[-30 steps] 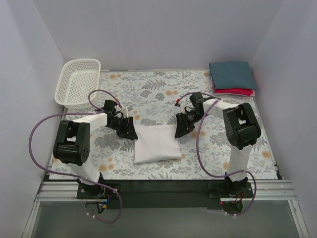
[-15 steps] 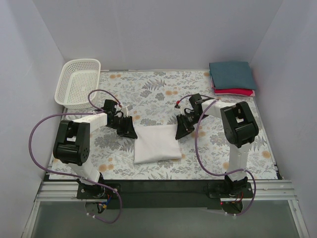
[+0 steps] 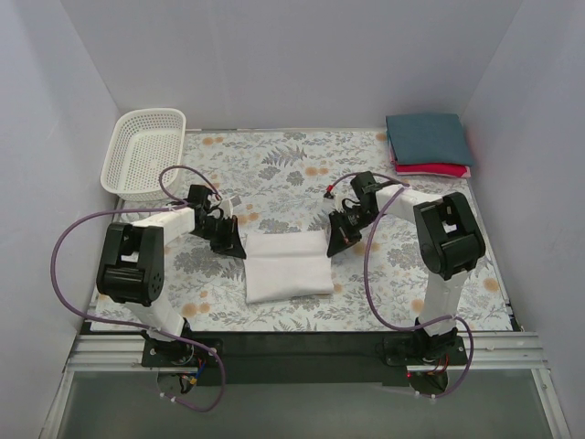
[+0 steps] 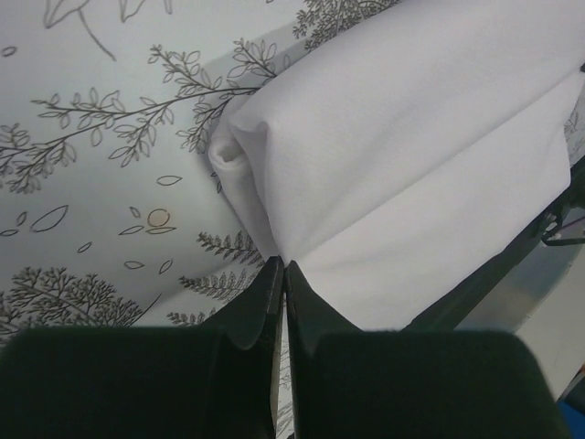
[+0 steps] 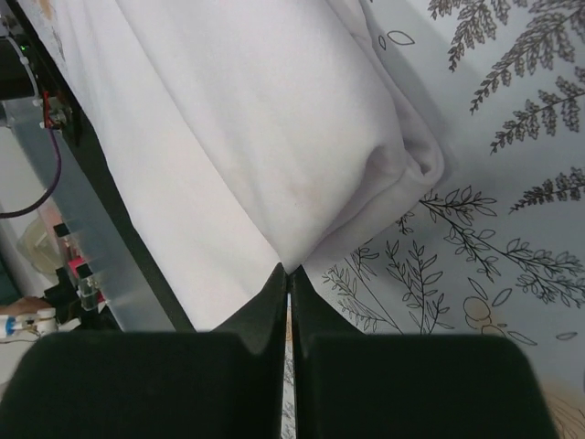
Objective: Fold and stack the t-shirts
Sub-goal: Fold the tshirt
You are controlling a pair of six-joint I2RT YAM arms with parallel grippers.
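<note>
The white t-shirt [image 3: 288, 266] lies folded into a rectangle near the table's front middle. My left gripper [image 3: 235, 248] is shut on its left edge, and the cloth [image 4: 402, 174] runs up from the shut tips [image 4: 282, 265]. My right gripper [image 3: 334, 242] is shut on its right edge, with the cloth [image 5: 238, 137] pinched at the tips [image 5: 289, 271]. The folded dark teal shirt [image 3: 428, 137] lies on the folded red shirt [image 3: 439, 169] at the far right corner.
A white mesh basket [image 3: 143, 151] stands at the far left. The floral table cloth [image 3: 292, 169] covers the table. White walls close in the left, back and right sides. Purple cables loop beside both arms.
Both grippers have drawn slightly apart with the shirt's side edges, and the shirt's far edge now lies a little straighter and wider.
</note>
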